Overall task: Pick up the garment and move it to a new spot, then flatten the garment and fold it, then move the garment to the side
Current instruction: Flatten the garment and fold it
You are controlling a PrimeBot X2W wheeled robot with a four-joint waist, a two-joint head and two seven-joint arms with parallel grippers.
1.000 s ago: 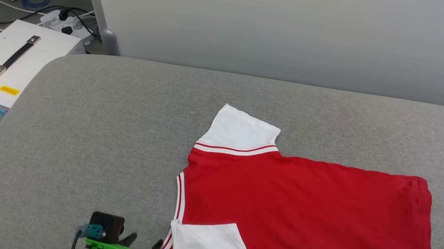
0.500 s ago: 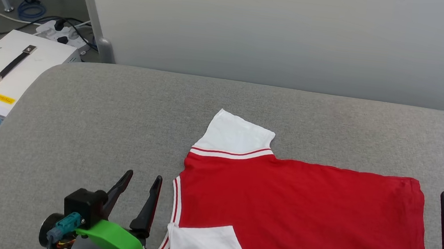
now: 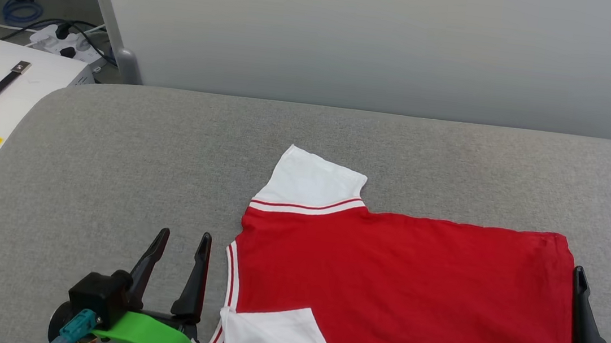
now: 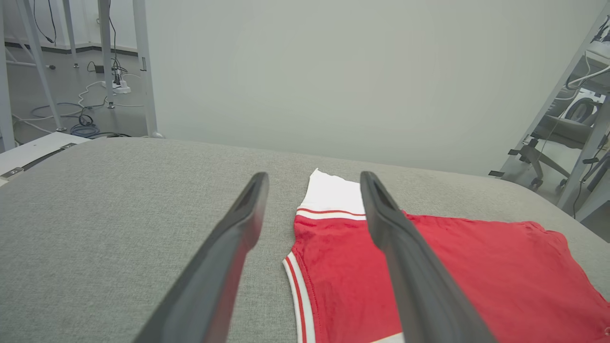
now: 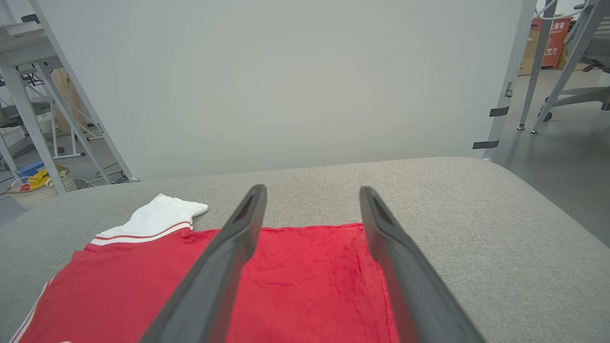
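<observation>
The garment [image 3: 395,289], a red jersey with white sleeves and striped trim, lies flat on the grey padded table [image 3: 130,164], plain side up. One white sleeve [image 3: 313,181] points away from me; the other is folded onto the red near the front. My left gripper [image 3: 183,236] stands open just left of the collar edge, holding nothing. At the hem side my right gripper [image 3: 601,276] is open too, and empty. The left wrist view has the garment [image 4: 429,267] right of the left gripper [image 4: 313,177]. In the right wrist view the garment's hem [image 5: 305,281] lies under the right gripper [image 5: 310,189].
A pale partition wall [image 3: 387,38] runs along the table's far edge. Off the table's left side stand a white equipment box [image 3: 1,94] and a power strip with cables [image 3: 63,41] on the floor. Chairs and metal frames [image 5: 567,62] stand off to the right.
Both grippers have come up into the head view beside the garment, the left by the collar, the right by the hem. The camera has shifted; the garment lies as before.
</observation>
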